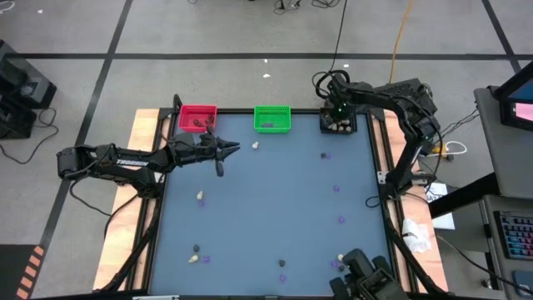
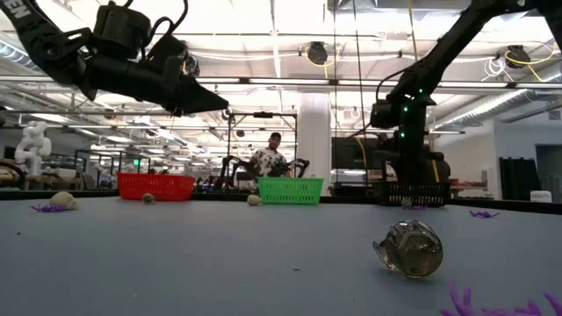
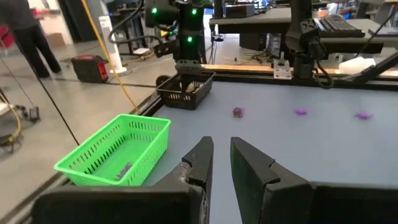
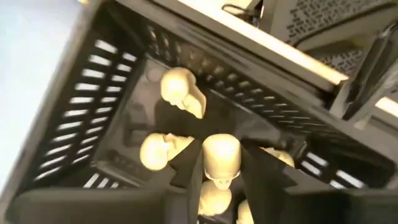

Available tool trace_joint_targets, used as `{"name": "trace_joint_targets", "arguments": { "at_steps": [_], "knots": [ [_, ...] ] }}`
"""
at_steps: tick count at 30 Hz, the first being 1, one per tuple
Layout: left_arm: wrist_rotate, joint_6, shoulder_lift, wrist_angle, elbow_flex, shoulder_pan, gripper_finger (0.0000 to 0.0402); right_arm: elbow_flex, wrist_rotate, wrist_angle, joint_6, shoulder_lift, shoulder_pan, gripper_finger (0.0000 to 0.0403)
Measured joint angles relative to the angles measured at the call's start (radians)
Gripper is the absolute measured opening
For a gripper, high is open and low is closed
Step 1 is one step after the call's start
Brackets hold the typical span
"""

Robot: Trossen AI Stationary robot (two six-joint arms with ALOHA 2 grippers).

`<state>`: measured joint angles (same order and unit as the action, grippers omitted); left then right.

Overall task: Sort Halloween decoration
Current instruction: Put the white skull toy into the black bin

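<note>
Right gripper [image 4: 221, 168] hanging inside black bin [image 1: 339, 123], pinching a cream lump [image 4: 221, 155] over more lumps, left gripper [image 3: 222, 163] hovering near red bin [image 1: 197, 116], fingers slightly parted, empty, trinkets scattered across table [image 1: 266, 217]

Overhead, table-level, 2 wrist views

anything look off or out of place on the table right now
Nothing looks damaged or spilled. Loose trinkets, such as a cream lump near the green bin, are simply not yet sorted. The right gripper hangs over the black bin with a cream skull between its fingers.
</note>
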<state>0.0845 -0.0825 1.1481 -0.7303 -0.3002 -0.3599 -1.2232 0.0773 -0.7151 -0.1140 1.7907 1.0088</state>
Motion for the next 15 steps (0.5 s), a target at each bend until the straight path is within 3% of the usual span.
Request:
{"name": "trace_joint_targets", "arguments": {
  "at_steps": [6, 9, 12, 15],
  "knots": [
    [-0.017, 0.025, 0.053, 0.154, -0.1, 0.0, 0.0051, -0.016, 0.003, -0.008, 0.046, -0.042, -0.002, 0.0159],
    [-0.036, 0.024, 0.11, 0.214, -0.16, -0.008, 0.0051, -0.018, 0.001, -0.007, 0.086, -0.08, -0.002, 0.0173],
    [-0.033, 0.024, 0.169, 0.281, -0.225, -0.032, 0.0046, -0.018, 0.0, -0.006, 0.12, -0.122, -0.002, 0.0151],
    [-0.03, 0.024, 0.224, 0.406, -0.289, -0.057, 0.0027, 0.01, -0.016, 0.048, 0.14, -0.181, -0.004, 0.0099]
  ]
}}
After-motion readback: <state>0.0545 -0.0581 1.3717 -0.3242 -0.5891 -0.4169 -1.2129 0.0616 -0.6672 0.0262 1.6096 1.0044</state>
